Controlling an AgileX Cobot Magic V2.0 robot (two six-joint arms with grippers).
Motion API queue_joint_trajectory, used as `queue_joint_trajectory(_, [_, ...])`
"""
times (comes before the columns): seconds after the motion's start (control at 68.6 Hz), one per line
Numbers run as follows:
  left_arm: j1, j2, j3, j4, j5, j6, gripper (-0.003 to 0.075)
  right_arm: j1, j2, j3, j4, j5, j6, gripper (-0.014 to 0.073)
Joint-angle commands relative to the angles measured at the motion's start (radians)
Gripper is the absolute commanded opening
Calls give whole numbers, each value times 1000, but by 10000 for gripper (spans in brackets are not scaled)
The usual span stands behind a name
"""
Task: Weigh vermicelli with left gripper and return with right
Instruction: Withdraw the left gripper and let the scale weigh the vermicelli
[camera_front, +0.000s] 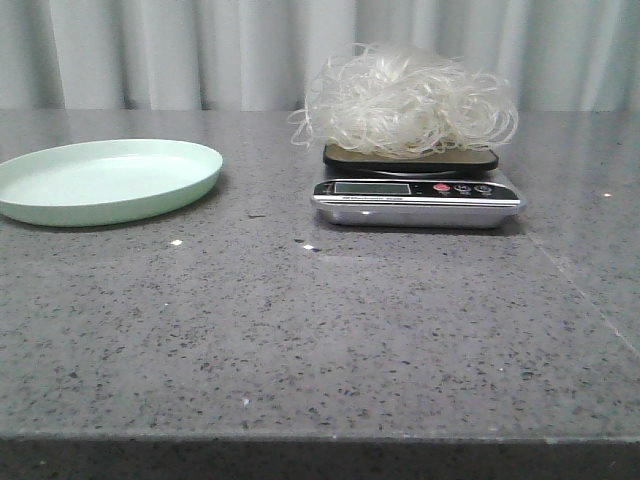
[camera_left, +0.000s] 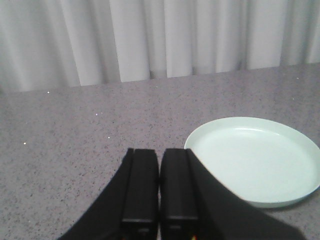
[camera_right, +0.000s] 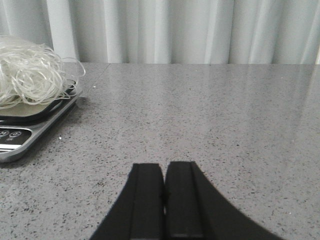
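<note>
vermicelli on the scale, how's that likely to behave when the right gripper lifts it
The vermicelli is a fluffy tangle of thin loops, so probably light and springy. Strands overhang the kitchen scale, so some may snag or trail. A pinch may take only part of the mass.

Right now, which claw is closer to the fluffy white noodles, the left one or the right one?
The right claw. Its camera shows the fluffy whitish vermicelli on the silver kitchen scale nearby, while the left claw sees only the pale green plate.
</note>
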Motion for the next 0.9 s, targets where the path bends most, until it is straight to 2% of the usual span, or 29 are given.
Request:
queue_joint_trajectory(0.0, [0, -13, -17, -6, -124, -11, 136, 2, -17, -10, -10, -126, 2, 150])
queue_joint_trajectory(0.16, [0, -13, -17, -6, -142, -11, 136, 2, -17, -69, -10, -240, 2, 150])
queue_joint_trajectory(0.291, [0, -13, -17, -6, -166, -11, 136, 2, 31, -207, -10, -207, 2, 150])
queue_joint_trajectory(0.423, [0, -13, -17, -6, -206, -11, 136, 2, 182, -436, -10, -146, 2, 150])
queue_joint_trajectory(0.539, [0, -13, -17, -6, -215, -11, 136, 2, 368, -677, -10, -37, 2, 150])
queue_joint_trajectory(0.612, [0, -13, -17, -6, -215, -11, 136, 8, 472, -835, -10, 88, 2, 150])
queue_joint_trajectory(0.758, [0, -13, -17, -6, -215, -11, 136, 100, 695, -1119, -10, 365, 1, 150])
queue_joint_trajectory(0.889, [0, -13, -17, -6, -215, -11, 136, 197, 883, -1286, -10, 521, 0, 153])
